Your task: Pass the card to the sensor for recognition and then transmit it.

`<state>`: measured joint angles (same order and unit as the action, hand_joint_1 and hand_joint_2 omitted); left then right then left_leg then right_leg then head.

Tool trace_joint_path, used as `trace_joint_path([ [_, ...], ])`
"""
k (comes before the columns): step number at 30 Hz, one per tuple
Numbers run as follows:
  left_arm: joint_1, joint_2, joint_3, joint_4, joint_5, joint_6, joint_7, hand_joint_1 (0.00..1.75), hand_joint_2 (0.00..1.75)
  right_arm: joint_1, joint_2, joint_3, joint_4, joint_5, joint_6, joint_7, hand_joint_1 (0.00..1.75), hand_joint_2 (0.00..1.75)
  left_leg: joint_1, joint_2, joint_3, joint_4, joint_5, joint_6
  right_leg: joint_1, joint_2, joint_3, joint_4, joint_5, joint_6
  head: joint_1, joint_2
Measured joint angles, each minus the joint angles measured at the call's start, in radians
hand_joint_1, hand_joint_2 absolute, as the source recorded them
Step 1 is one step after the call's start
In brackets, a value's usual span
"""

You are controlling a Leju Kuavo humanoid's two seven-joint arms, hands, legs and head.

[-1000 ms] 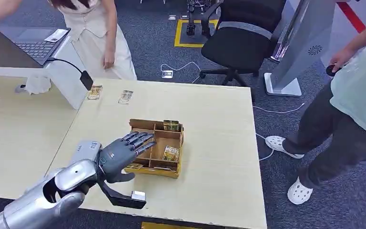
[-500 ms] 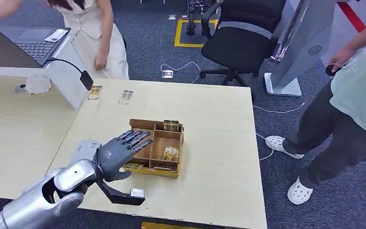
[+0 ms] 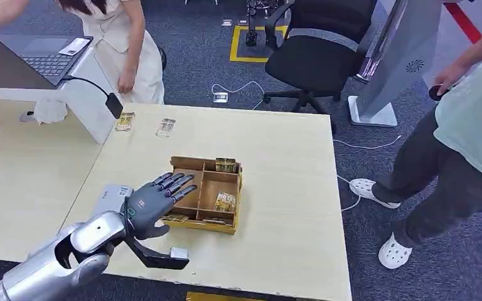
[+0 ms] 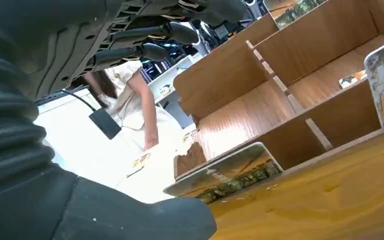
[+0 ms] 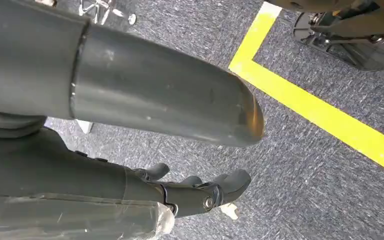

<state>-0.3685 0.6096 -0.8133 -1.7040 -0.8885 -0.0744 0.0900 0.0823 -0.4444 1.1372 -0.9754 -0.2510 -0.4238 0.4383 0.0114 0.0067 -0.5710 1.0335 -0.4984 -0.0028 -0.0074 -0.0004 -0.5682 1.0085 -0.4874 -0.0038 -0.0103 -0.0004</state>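
A wooden divided box (image 3: 191,164) sits mid-table with a card (image 3: 225,165) in its far cell and another card (image 3: 224,202) in its near right cell. My left hand (image 3: 154,200) hovers open over the box's left side, fingers spread. In the left wrist view a card (image 4: 230,170) lies in the box (image 4: 240,100) by its near wall, between my thumb (image 4: 130,215) and fingers (image 4: 150,35), touched by neither. The black sensor (image 3: 114,105) hangs on a stalk at the table's far left corner. My right hand (image 5: 200,192) hangs over the carpet, holding nothing.
Two more cards (image 3: 125,121) (image 3: 166,127) lie near the sensor. A grey flat pad (image 3: 114,193) lies left of my hand. A person in white (image 3: 125,56) stands behind the table, another person (image 3: 458,144) at the right. An office chair (image 3: 320,50) is beyond.
My left hand has drawn back a little toward me and to the left, still open. The person behind the table has shifted left.
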Motion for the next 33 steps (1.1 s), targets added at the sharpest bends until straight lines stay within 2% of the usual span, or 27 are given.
trace_joint_path([
  [23, 0.005, 0.012, 0.000, 0.016, 0.006, -0.018, -0.010, 0.00, 1.75, 0.016, 0.000, -0.047, -0.014, 0.035, 0.027, 0.018, 0.00, 0.00, 0.000, 0.000, 0.000, 0.000, 0.000, 0.000, 0.000, 0.000, 0.000, 0.000, 0.000, 0.000, 0.000, 0.000],
  [33, 0.020, 0.010, 0.000, 0.018, 0.041, -0.020, -0.028, 0.00, 1.75, 0.020, 0.001, -0.062, -0.017, 0.055, 0.039, 0.023, 0.00, 0.00, 0.000, 0.000, 0.000, 0.000, 0.000, 0.000, 0.000, 0.000, 0.000, 0.000, 0.000, 0.000, 0.000, 0.000],
])
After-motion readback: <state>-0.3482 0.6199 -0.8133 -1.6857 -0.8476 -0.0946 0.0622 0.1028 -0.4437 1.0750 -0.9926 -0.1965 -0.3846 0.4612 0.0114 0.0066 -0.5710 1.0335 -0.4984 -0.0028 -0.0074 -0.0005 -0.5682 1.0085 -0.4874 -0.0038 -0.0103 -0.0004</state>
